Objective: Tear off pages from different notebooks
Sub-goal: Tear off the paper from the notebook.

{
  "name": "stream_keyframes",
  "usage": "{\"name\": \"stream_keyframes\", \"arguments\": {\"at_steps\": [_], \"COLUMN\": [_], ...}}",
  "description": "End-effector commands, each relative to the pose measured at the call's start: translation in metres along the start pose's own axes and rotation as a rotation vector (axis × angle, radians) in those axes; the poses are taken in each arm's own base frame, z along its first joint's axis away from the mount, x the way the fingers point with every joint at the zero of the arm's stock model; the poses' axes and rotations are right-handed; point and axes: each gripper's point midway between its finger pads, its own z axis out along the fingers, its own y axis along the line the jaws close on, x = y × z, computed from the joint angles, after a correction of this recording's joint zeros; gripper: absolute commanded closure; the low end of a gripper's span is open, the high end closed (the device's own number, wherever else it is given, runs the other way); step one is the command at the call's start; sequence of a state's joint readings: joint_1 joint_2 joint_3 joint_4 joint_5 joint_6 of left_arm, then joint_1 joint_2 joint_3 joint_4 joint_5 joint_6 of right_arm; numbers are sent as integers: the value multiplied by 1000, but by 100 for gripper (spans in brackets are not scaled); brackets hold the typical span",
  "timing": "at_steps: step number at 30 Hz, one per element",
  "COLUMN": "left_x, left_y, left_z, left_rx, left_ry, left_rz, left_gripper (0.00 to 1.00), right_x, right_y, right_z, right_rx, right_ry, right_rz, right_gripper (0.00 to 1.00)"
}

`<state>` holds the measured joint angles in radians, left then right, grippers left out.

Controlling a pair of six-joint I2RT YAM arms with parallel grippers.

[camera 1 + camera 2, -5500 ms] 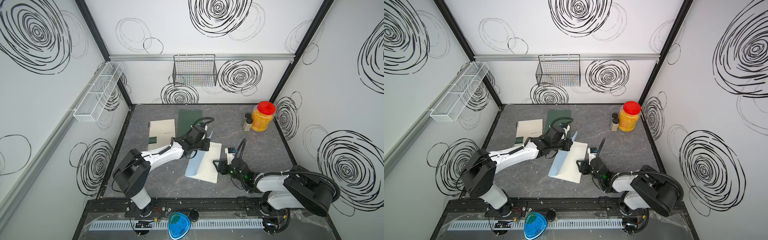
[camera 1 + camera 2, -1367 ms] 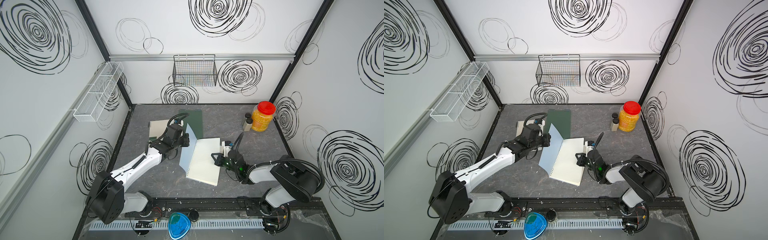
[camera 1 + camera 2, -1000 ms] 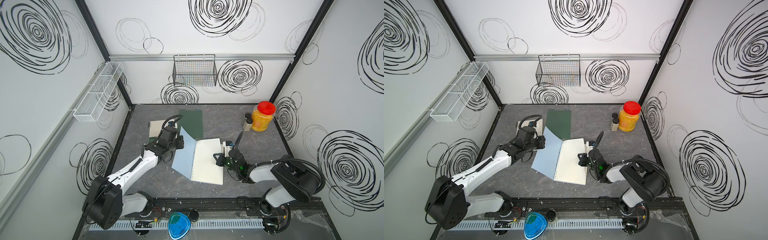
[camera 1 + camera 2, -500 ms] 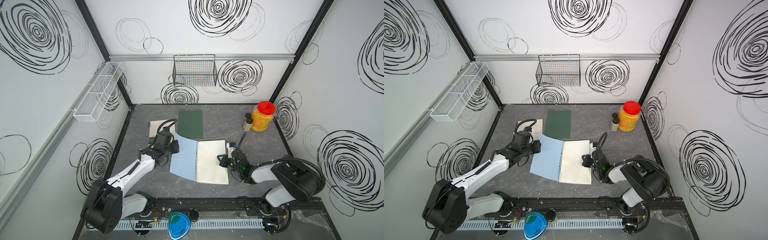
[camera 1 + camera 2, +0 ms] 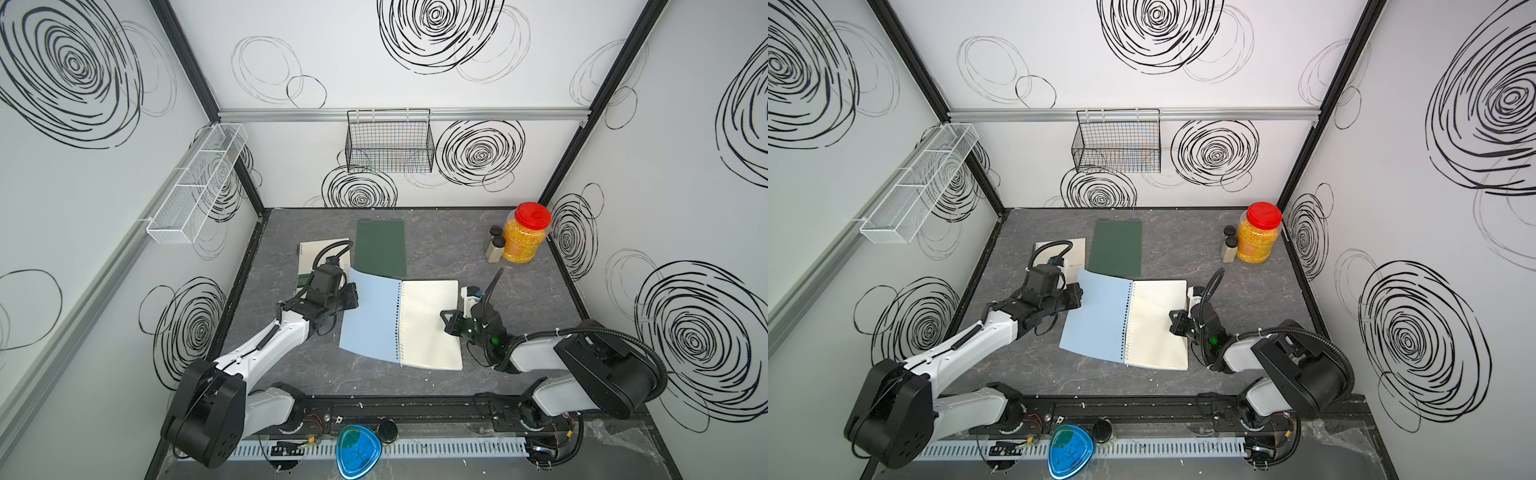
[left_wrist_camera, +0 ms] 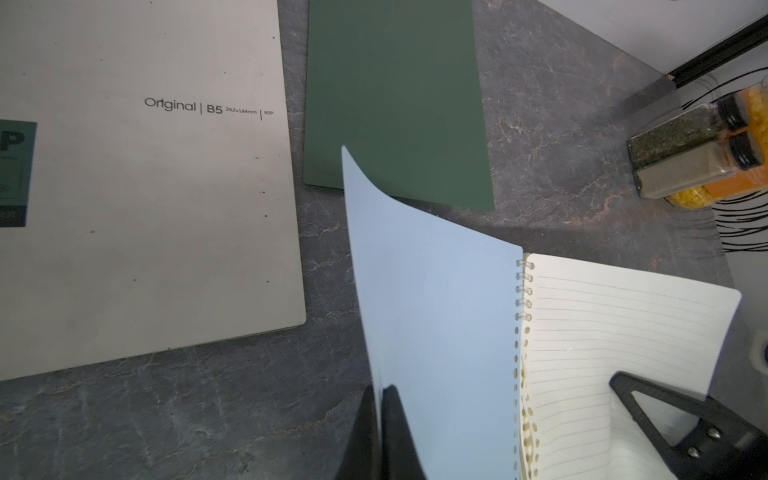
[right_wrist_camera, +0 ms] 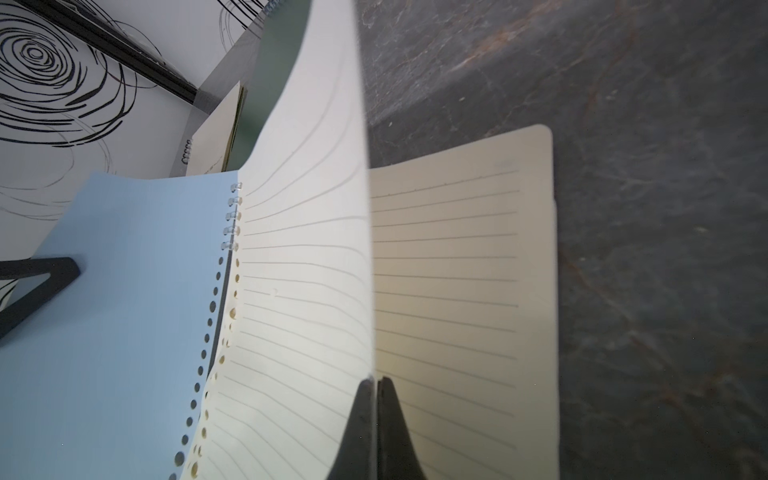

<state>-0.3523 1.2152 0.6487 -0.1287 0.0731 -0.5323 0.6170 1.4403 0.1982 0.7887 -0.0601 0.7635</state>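
Note:
The light blue notebook lies open mid-table in both top views. Its blue cover (image 5: 372,320) (image 6: 436,311) is folded out to the left. My left gripper (image 5: 353,296) (image 6: 379,395) is shut on the cover's outer edge. My right gripper (image 5: 444,322) (image 7: 375,382) is shut on the outer edge of one lined cream page (image 7: 307,249), which bows up off the page beneath (image 7: 457,270). Behind the open one, the cream notebook (image 5: 324,253) (image 6: 145,187) and the dark green notebook (image 5: 381,247) (image 6: 395,104) lie closed.
A red-lidded jar (image 5: 524,235) and two small spice bottles (image 5: 494,249) stand at the back right. A black wire basket (image 5: 390,141) hangs on the back wall and a white mesh shelf (image 5: 195,185) on the left wall.
My left gripper has drawn the blue cover leftward and down, from standing up to nearly flat. The notebook now lies spread open. My right gripper has closed on the page's edge.

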Motion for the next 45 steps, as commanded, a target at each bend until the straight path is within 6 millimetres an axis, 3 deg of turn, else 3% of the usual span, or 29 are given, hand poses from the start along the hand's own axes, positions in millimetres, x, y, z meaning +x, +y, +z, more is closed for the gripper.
{"name": "stream_keyframes", "arguments": {"at_steps": [1,8,23,34,41,45], "left_x": [-12,-11,-11,-12,-17,-32], "left_y": [16,22,10,12,-3,-21], "left_z": [-2,0,3,1,-9,-21], "left_rx": [-59,-39,34,26,61,29], "left_ry": [-60,-56,-43,-43,-53,-81], "left_rz": [-2,-27,-11,-6,-20,-1], "left_gripper": [100,100,100,100,100,100], "right_x": [0,1,-14,-32,-47,-72], "right_y": [-40,-69,-76,-98,-86,-76], "right_z": [-6,-15,-37,-59,-66,-86], "right_rx": [151,255,303,372,342,359], "right_ry": [-26,-56,-145,-199,-213,-295], "right_rz": [47,118,124,142,123,110], "right_gripper": [100,100,100,100,100,100]}}
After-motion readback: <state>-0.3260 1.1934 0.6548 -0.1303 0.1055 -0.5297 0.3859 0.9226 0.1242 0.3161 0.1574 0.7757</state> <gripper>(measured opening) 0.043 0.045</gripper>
